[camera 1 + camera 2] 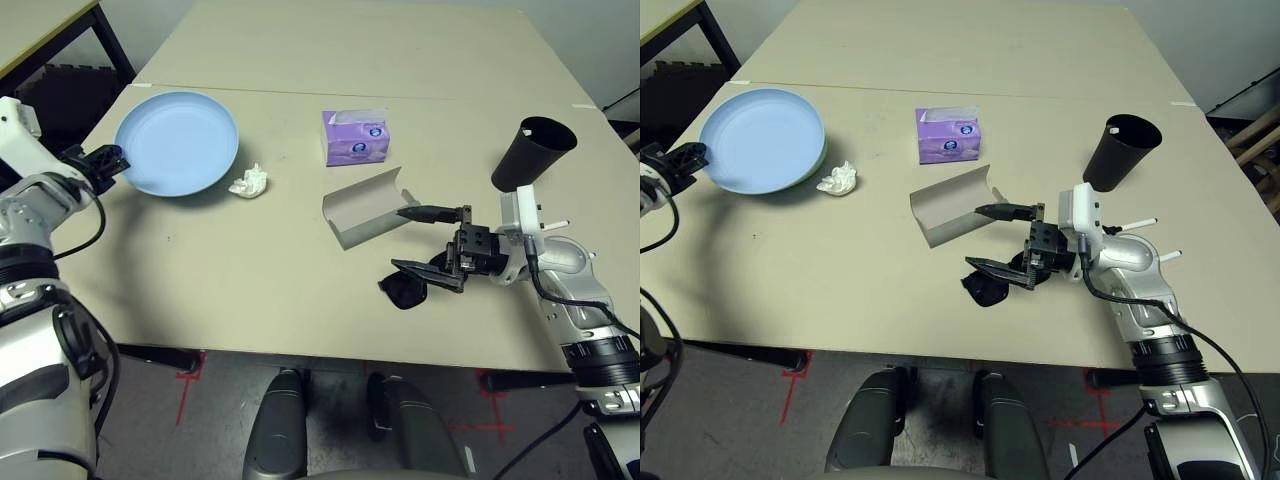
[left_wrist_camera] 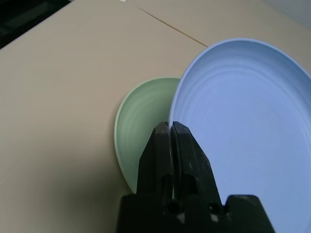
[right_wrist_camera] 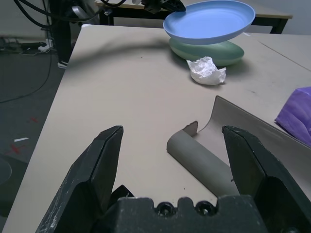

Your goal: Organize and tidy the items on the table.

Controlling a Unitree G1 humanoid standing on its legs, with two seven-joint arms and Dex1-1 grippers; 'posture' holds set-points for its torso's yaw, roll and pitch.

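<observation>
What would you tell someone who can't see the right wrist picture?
The right end effector is open above the beige table, facing a grey curved open glasses case. Farther away, the left end effector holds a light blue plate over a pale green plate, beside a crumpled white tissue.

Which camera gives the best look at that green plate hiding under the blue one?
The left wrist view: the green plate shows a broad crescent of its inside beside the blue plate. The right wrist view shows its side beneath the raised blue plate. The head views show just a thin green edge.
</observation>
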